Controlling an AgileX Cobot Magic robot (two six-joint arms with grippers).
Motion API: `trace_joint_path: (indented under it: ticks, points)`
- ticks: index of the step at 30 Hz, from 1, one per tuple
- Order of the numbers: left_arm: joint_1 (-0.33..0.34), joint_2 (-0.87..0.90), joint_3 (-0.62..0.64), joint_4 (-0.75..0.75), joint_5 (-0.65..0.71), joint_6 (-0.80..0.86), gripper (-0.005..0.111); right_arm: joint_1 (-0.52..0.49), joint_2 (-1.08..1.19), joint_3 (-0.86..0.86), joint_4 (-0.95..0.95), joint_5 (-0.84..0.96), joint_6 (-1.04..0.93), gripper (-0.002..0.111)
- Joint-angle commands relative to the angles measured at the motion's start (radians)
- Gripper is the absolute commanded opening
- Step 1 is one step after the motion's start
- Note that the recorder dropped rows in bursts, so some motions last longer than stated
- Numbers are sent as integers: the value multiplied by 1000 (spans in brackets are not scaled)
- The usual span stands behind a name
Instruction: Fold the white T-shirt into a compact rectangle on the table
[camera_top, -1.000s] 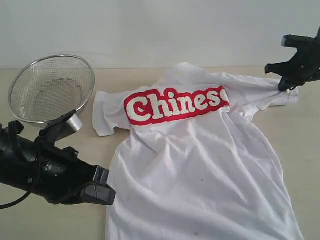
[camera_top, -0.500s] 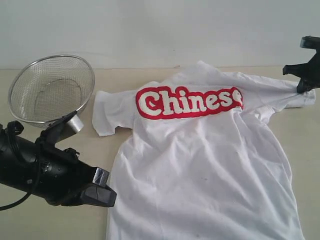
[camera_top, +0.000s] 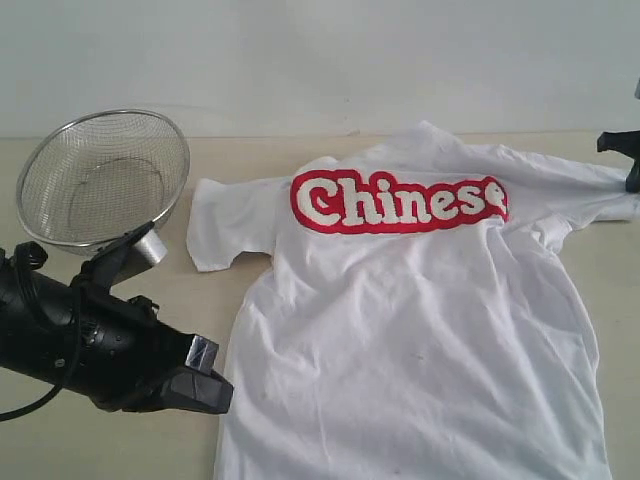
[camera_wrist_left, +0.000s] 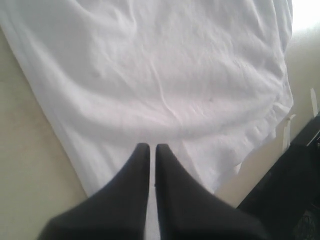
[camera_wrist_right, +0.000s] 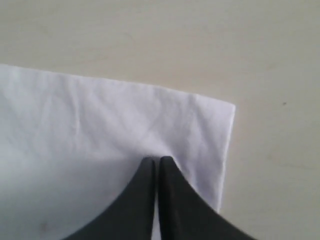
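Black left gripper (camera_wrist_left: 149, 148) sits nearest, jaws pressed together at the hem of the white wrinkly cotton T-shirt (camera_top: 420, 340); whether it pinches cloth I cannot tell. The shirt lies spread, lettering up, on the pale beige matte table (camera_top: 60, 450). Farther back stands a wire-mesh metal bowl (camera_top: 100, 180); the right gripper (camera_wrist_right: 155, 161) is clamped on a sleeve.

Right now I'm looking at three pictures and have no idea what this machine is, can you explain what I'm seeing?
It is a robot with two arms, each ending in a pinching hand. The wide picture comes from a camera off the arms; the other two look along each hand from its wrist. On the beige table sit a white T-shirt, print up, and a wire-mesh bowl. The right hand is closed on a sleeve. The left hand is closed at the shirt's lower edge; whether it grips cloth is unclear.
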Motion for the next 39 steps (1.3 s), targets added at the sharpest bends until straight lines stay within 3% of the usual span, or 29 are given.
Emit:
trace_joint_path:
  ticks: [1,6,12,19,28,39]
  points:
    - [-1,2,4,-9,-8,8,4,-9,-67,10,263,69,-98,0]
    - [-1,2,4,-66,-8,59,4,1,-146,10,547,208,-149,0]
    - [-1,2,4,-256,1,177,4,40,-264,56,582,243,-149,0]
    - [-1,2,0,-438,44,319,4,133,-506,399,603,243,-255,0]
    - [-1,-104,-80,-384,7,321,4,256,-709,894,759,219,-506,0]
    - [-1,-107,-127,-348,-46,321,4,291,-755,1138,878,167,-654,0]
